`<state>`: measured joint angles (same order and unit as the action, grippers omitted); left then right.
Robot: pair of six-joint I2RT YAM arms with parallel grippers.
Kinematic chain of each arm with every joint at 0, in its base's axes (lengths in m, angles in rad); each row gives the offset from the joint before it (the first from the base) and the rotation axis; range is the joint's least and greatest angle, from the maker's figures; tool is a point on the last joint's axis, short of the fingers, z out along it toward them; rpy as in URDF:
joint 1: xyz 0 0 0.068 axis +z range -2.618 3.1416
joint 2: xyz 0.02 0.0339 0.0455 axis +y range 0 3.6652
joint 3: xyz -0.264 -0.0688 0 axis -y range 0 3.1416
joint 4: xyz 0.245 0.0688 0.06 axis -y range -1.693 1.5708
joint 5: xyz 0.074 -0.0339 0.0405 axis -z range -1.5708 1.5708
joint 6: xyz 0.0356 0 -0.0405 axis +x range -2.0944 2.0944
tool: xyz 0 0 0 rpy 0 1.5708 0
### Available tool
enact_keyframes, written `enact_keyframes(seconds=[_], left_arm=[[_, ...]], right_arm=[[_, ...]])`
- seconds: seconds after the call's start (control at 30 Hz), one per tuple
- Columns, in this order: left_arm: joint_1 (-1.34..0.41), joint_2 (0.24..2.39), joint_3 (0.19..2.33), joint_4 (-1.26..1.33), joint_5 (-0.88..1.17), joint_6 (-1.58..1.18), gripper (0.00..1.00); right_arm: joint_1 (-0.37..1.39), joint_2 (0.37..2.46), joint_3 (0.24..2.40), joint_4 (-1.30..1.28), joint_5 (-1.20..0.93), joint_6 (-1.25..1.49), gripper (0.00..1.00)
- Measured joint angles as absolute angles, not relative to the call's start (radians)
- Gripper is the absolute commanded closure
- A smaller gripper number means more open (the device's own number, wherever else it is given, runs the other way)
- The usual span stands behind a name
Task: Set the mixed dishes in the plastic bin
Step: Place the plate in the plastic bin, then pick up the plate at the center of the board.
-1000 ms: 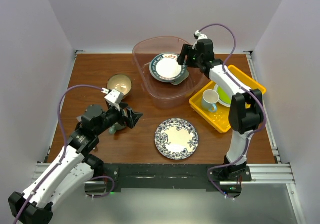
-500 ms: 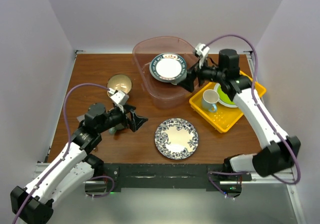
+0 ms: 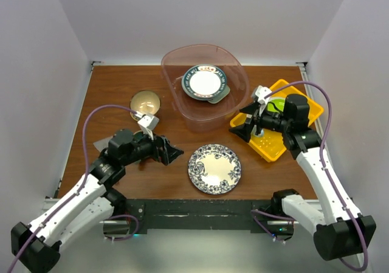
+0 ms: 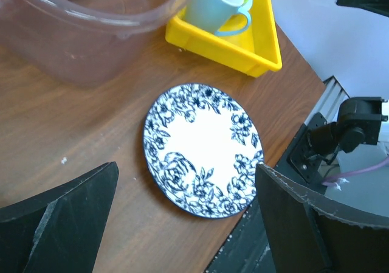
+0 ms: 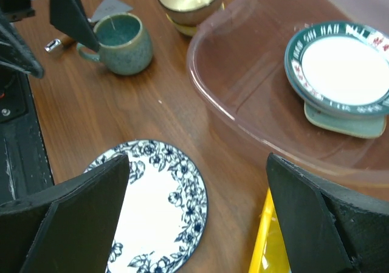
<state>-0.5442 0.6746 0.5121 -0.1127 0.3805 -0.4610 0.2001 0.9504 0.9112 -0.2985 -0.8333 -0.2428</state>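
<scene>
As two pieces were found inside the plastic bin (image 3: 176, 106), the task was judged partly done. The dark-rimmed plate (image 3: 204, 81) was seen lying flat in the bin, stacked on the pale mint tray (image 3: 219, 97), of which only a corner was shown.

Three pieces were noted outside the bin on the table:
- the blue floral plate (image 3: 214, 168), a little way out from the bin's near wall
- the tan bowl (image 3: 145, 102), just beside its left wall
- the teal mug (image 5: 118, 43), further left of the bin and on the near side of the bowl

A light blue mug and a green dish could also be made out in the yellow tray.

The left gripper (image 3: 172, 151) was recorded with jaws wide apart and empty, off the bin's near-left side, close to the blue floral plate. The right gripper (image 3: 242, 122) was likewise found spread and empty, just outside the bin's near-right corner.

At least five transfers were judged outstanding. The blue floral plate was considered the likeliest next item.
</scene>
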Motion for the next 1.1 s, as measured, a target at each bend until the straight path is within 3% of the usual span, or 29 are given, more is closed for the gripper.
enact_keyframes(seconds=[0.47,1.1], left_arm=[[-1.014,0.947,0.619,-0.267,-0.096,-0.570,0.00],[-1.062,1.013,0.634,-0.269,-0.262,-0.628,0.00]], right_arm=[[0.136,0.953,0.852,-0.255,-0.884,-0.216,0.02],[0.136,0.980,0.847,-0.245,-0.881,-0.209,0.02]])
